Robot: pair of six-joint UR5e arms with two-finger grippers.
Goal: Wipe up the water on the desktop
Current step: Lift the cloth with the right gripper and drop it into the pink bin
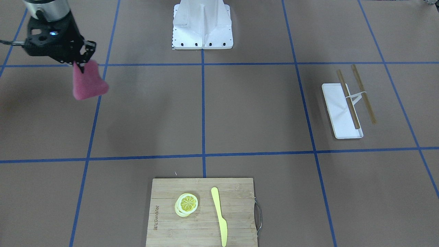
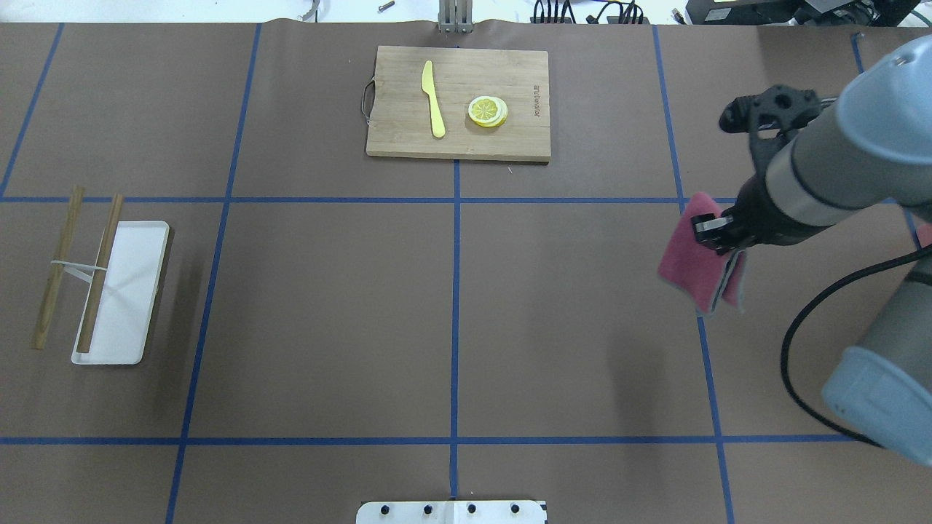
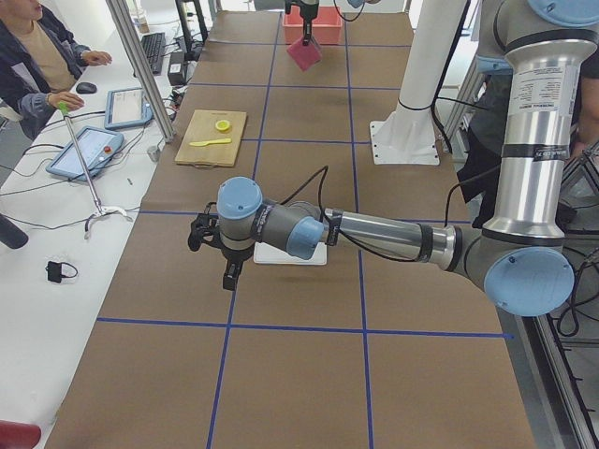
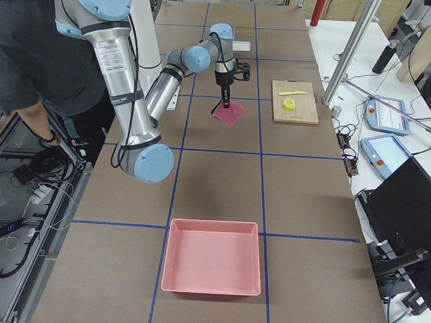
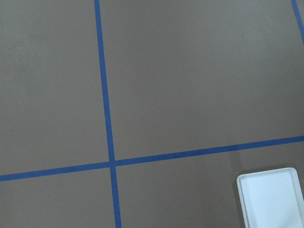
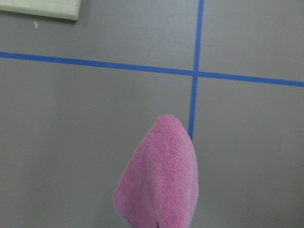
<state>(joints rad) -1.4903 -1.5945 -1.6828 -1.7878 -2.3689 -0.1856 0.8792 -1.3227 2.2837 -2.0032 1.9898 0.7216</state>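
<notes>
- Bench [image 2: 328,306]: brown, blue-taped, lies beneath both arms.
- Right gripper [image 1: 81,64] is clamped on a pink cloth [image 1: 88,84], which hangs over the bench's right side.
- Left gripper [image 3: 229,271] hovers near the white tray [image 2: 131,320]; its opening cannot be told.

Desktop [image 2: 328,306] flanked on the operators' side by a long white bench [image 3: 37,281], touching its edge. On the bench: two blue-edged tablets [image 3: 86,152], a black keyboard [image 3: 153,47], a mouse and loose black cables. Slanted aluminium post [image 3: 140,70] rising at the seam between bench and desktop. Seated person [image 3: 33,56] at the bench's far end, in the exterior left view. In the exterior right view: dark bottle [image 4: 382,57] on the bench, black monitor [image 4: 397,202] at the near corner. Dark grey floor [image 4: 40,229] behind the table, strewn with cables and framing. Even, diffuse lighting; soft, faint shadows only. Walls and windows out of view.
</notes>
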